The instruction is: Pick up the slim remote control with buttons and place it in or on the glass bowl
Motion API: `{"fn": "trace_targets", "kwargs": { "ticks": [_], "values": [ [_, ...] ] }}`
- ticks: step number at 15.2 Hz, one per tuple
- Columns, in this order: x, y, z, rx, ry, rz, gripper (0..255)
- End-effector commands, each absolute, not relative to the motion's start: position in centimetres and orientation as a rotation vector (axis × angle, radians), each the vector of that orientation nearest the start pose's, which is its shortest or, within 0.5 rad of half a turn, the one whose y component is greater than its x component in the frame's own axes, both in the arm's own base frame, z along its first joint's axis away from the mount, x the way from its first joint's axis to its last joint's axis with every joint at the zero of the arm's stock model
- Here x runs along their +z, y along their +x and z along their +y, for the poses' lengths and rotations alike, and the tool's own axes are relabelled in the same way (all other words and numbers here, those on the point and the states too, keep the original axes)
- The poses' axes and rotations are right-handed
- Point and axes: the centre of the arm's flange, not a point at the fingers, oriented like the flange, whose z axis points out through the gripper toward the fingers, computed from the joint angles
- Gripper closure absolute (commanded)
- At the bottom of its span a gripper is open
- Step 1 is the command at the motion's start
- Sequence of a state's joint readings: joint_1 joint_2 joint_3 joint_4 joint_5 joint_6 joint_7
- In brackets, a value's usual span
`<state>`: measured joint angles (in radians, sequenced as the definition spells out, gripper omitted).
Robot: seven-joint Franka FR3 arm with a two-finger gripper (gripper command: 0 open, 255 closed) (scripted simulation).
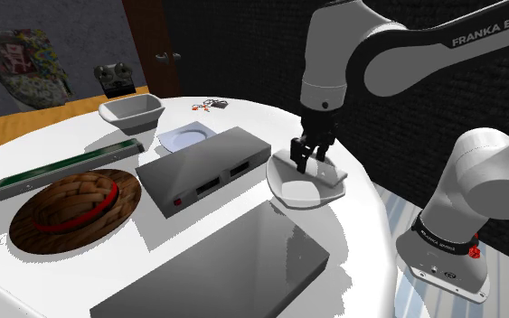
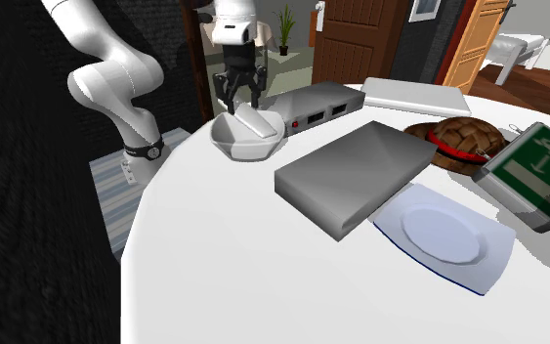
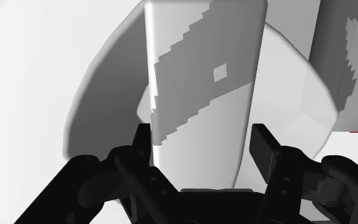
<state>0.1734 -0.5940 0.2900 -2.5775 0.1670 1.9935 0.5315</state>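
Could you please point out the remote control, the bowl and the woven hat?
remote control [image 3: 203,76]: wrist view, middle of its flat face.
bowl [image 1: 296,192]: shoulder view, bare inner wall.
woven hat [image 1: 74,192]: shoulder view, top of crown.

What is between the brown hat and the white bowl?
A flat grey box sits between hat and bowl, in the shoulder view.

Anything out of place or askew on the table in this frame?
The remote, drawn as a plain pale slab, lies tilted across the white bowl, one end propped over its rim. Nothing else stands out.
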Motion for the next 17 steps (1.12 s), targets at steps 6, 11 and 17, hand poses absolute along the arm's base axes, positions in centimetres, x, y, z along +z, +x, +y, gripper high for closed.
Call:
{"fn": "trace_targets", "kwargs": {
  "ticks": [6, 11, 17],
  "values": [
    [41.5, 32.5, 17.5, -0.001, -3.138, 0.293, 255],
    [41.5, 32.5, 17.5, -0.001, -3.138, 0.293, 255],
    [41.3, 32.2, 17.8, -0.002, -3.138, 0.293, 0]
  ]
}}
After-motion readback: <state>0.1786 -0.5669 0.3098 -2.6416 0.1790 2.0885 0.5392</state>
